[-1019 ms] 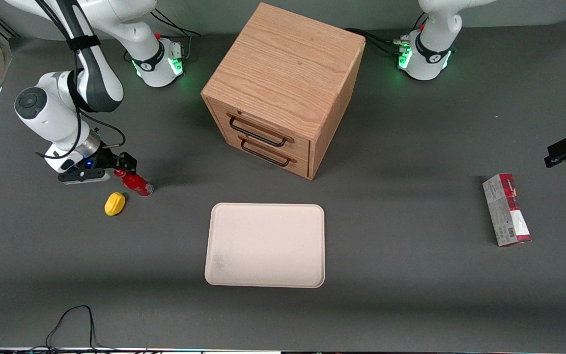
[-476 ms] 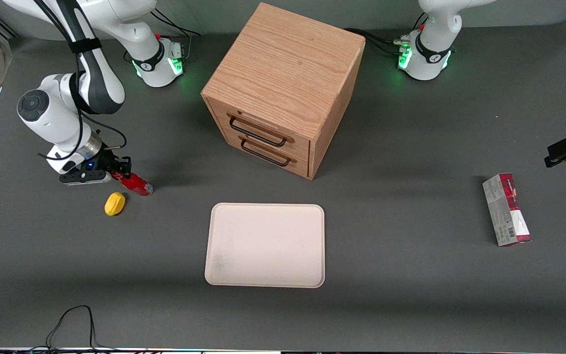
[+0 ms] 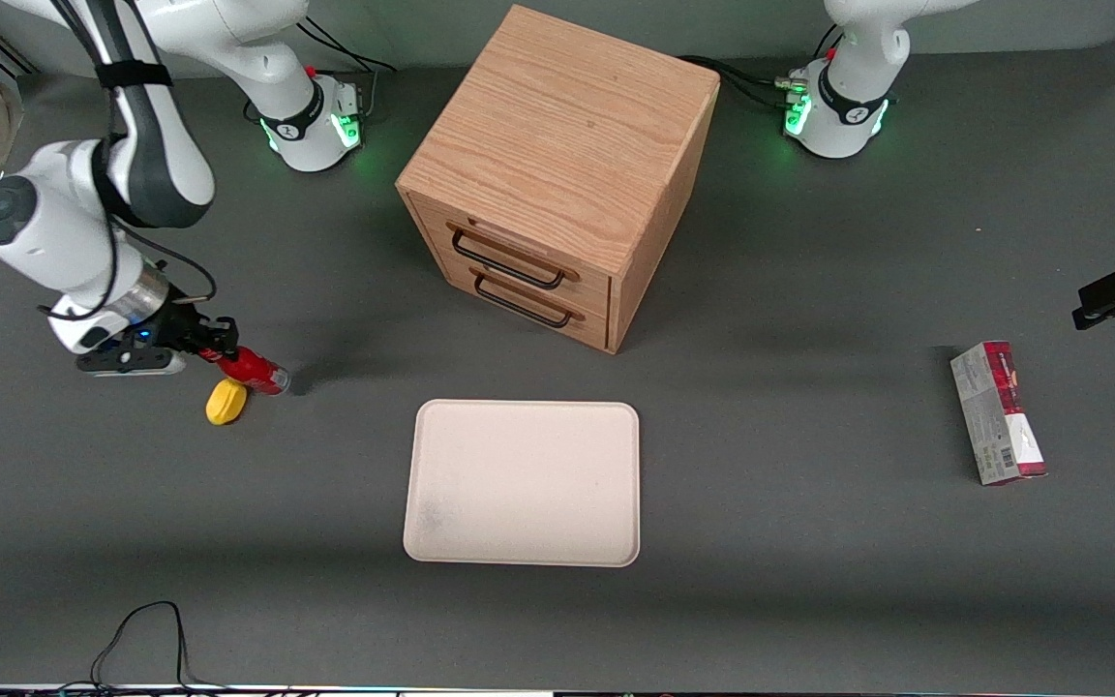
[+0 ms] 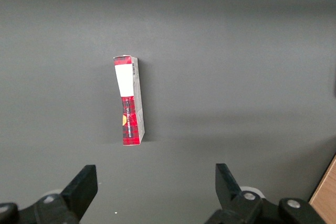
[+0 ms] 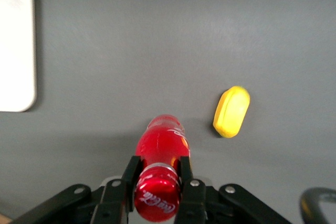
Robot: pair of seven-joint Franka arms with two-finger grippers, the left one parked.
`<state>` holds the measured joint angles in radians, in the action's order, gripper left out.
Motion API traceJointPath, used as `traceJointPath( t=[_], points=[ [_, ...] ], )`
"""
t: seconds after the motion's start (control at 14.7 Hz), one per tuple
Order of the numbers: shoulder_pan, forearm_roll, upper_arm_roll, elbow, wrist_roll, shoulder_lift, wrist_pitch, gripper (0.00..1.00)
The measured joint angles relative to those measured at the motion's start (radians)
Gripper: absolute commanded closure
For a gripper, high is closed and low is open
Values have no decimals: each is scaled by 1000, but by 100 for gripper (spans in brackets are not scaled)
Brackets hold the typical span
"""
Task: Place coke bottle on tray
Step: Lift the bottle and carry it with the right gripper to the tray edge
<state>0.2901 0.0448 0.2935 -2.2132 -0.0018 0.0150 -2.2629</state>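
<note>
Right arm's black two-finger gripper (image 3: 212,342), at the front view's left edge, pinches the neck of the small glossy red plastic coke bottle (image 3: 253,371) below its red cap (image 5: 156,200). The bottle is tilted, just beside a smooth yellow lemon-shaped lump (image 3: 226,402). The flat cream-beige rounded-corner tray (image 3: 523,482) lies lower centre, well apart.

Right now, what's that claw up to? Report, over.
Claw shut on coke bottle at its capped neck, working arm's end. Tray bare, waiting. Yellow lemon lump close beside bottle; nothing else on the path.
</note>
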Motion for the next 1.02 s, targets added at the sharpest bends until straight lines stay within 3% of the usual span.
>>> traceJointPath(
  t=[0.54, 1.02],
  points=[
    [-27, 2, -54, 683, 63, -178, 634, 100],
    [-117, 2, -338, 1103, 223, -434, 696, 100]
  ],
)
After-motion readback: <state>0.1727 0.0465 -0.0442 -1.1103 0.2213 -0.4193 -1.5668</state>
